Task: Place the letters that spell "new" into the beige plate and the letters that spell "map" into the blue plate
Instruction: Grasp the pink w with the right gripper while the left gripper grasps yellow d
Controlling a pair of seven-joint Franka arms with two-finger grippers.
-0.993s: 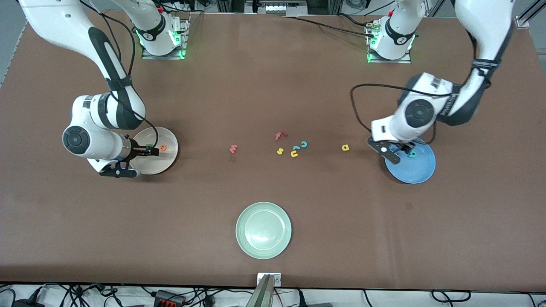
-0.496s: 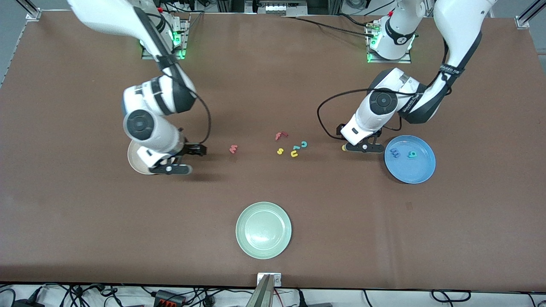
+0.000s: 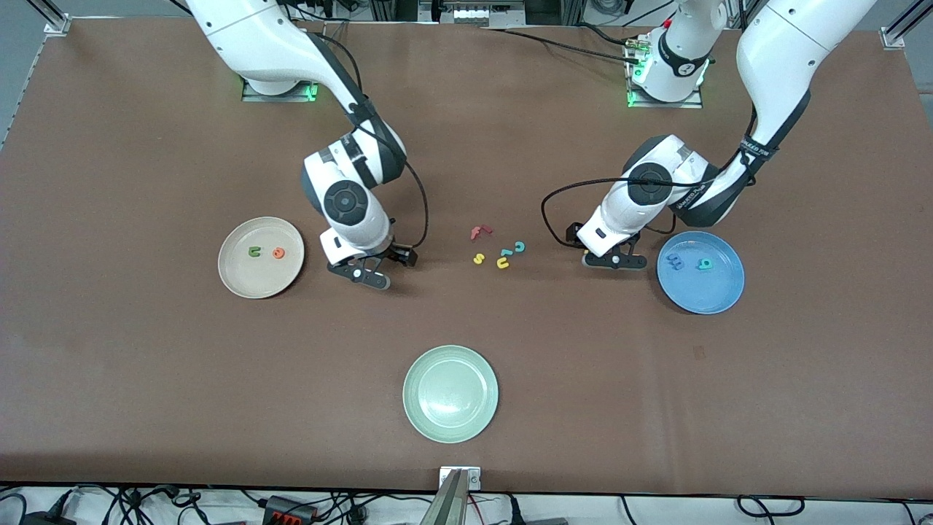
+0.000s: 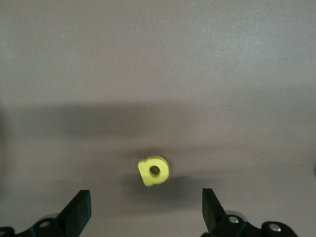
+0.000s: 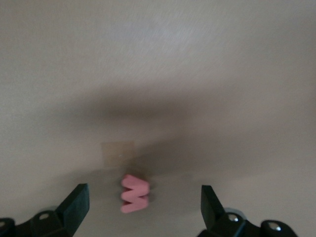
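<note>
The beige plate (image 3: 240, 281) holds a green n (image 3: 254, 251) and an orange e (image 3: 278, 253). On the blue plate (image 3: 711, 295) lie a dark blue m (image 3: 675, 261) and a teal p (image 3: 704, 264). My right gripper (image 3: 385, 264) hangs open and low over the pinkish w (image 5: 135, 193), which lies on the table between its fingers (image 5: 76, 205). My left gripper (image 3: 594, 249) stands open beside the blue plate, low over the yellow a (image 4: 153, 171), with a finger (image 4: 212, 212) on each side and not touching it.
Between the two grippers lies a loose cluster: a red f (image 3: 479, 232), a yellow s (image 3: 478, 258), a teal c (image 3: 519, 247) and a yellow u (image 3: 503, 263). A pale green plate (image 3: 450, 423) sits nearer the front camera.
The right gripper left the beige plate and came over the w. The left gripper left the blue plate and came over the yellow a. Both plates now show in full.
</note>
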